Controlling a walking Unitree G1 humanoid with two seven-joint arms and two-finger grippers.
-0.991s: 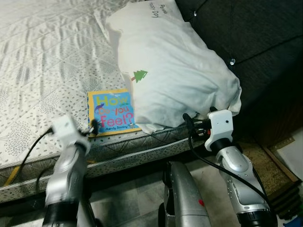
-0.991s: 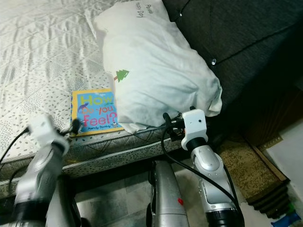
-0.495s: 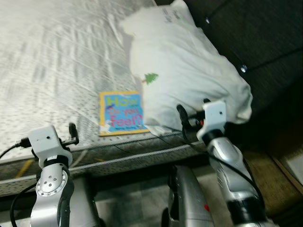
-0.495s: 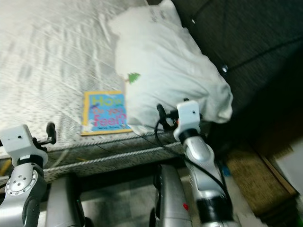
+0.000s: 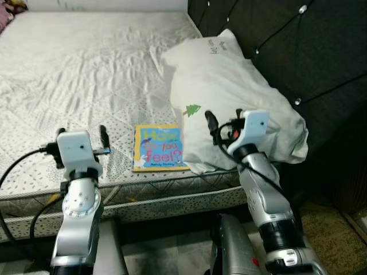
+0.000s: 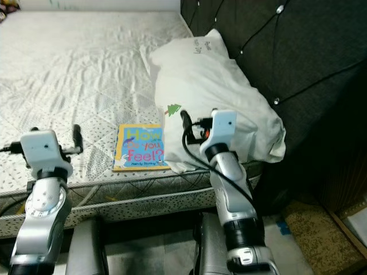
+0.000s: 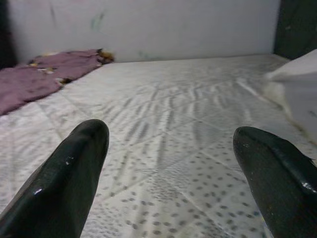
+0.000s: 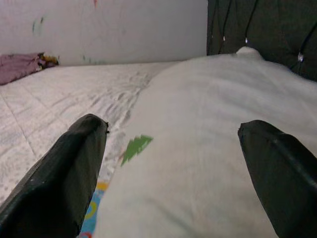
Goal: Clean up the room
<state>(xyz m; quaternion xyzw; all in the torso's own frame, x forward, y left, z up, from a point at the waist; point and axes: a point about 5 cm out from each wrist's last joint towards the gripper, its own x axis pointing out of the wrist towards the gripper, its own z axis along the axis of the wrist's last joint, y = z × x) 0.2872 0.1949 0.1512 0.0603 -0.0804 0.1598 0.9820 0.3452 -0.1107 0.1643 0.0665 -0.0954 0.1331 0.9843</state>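
1. Book (image 5: 157, 148) lies flat at mattress (image 5: 86, 69) near edge, touching pillow (image 5: 229, 97) – stray item to tidy.
2. Left gripper (image 5: 80, 136) fingers apart, empty, above near edge beside book.
3. Right gripper (image 5: 221, 127) spread wide, empty, over pillow's front – prob. lining up.

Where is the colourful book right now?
The book lies flat on the mattress near its front edge, tucked against the white pillow, between the left pincer and the right pincer.

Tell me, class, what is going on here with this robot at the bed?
The robot stands at the edge of a bed. Both grippers are raised, open and hold nothing. The left gripper hovers over the mattress; the right gripper faces the white pillow. A picture book lies beside the pillow, untouched.
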